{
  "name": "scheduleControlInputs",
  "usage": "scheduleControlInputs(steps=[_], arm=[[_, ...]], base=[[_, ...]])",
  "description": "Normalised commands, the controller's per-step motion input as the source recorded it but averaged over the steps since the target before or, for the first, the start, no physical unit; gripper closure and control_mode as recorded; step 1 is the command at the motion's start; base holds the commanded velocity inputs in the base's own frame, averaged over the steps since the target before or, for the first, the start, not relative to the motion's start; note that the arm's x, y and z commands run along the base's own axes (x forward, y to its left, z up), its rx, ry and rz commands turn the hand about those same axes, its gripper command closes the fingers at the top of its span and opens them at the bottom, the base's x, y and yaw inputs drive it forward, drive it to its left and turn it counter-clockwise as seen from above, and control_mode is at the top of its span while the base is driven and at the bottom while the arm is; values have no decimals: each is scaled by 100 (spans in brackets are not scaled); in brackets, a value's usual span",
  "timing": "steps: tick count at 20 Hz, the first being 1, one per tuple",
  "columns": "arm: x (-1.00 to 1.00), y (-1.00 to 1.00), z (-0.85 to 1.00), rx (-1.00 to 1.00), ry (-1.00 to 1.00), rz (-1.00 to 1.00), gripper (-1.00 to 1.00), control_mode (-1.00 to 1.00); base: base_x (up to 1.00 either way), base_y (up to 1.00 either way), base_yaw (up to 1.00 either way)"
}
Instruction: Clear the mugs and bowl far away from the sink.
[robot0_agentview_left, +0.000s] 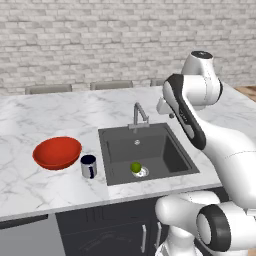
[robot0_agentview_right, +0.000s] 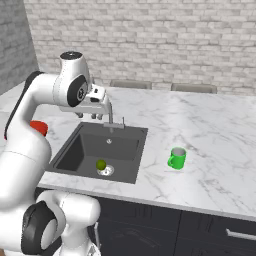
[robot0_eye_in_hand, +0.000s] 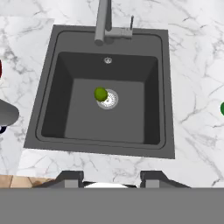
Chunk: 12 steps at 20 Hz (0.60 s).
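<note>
Red bowl (robot0_agentview_left: 57, 152) | left of sink (robot0_agentview_left: 145, 152), well apart from gripper (robot0_eye_in_hand: 111, 178) | fingers spread

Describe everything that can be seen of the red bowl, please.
The red bowl is wide, shallow and glossy, and much broader than the navy-rimmed mug that stands just beside it. It sits upright and looks empty on the marble counter, to the left of the sink in the left base view. Nothing holds it; whether it touches the mug cannot be told.
</note>
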Motion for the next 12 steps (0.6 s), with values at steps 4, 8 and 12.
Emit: scheduleControlInputs(steps=[4, 8, 12], arm=[[0, -2, -2, 0, 1, 0, -100, -100], [-35, 19, -32, -4, -5, 0, -100, -100], [-43, 64, -71, 1, -9, -2, -100, -100]], base=[[0, 0, 0], [0, 0, 0], [0, 0, 0]])
